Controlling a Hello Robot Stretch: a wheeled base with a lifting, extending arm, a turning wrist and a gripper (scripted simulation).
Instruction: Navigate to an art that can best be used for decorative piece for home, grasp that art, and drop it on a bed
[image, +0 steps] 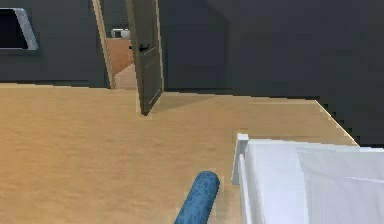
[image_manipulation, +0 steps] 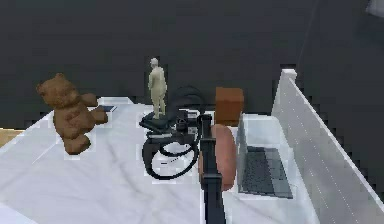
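The art here is a pale statue (image_manipulation: 156, 85) of a standing figure on a dark base, in the upper middle of the arm side view, over the white bed (image_manipulation: 90, 185). Just below and right of its base I see the tool (image_manipulation: 168, 150), with the arm (image_manipulation: 211, 185) rising to it from the bottom edge. The bed lies right behind both, so I cannot tell whether the statue hangs from the tool or stands on the cover, and the state of the tool's fingers cannot be read either. My guess is that the run is near its end, at or about the drop. A brown teddy bear (image_manipulation: 68, 112) sits at the left. A brown box (image_manipulation: 229, 105) is right of the statue, a reddish-brown cushion (image_manipulation: 226, 155) lies beside the arm, and a laptop (image_manipulation: 262, 170) lies further right. The main risk I see is the statue's shape. It is tall on a small base, so on soft bedding it may tip toward the box or the cushion. If I pull the arm back carelessly, the fingers could drag its base. In the forward view a blue roll (image: 198, 198) lies on the wooden floor (image: 80, 140) at the bottom, next to the bed's corner. Driving the base there could hit it.
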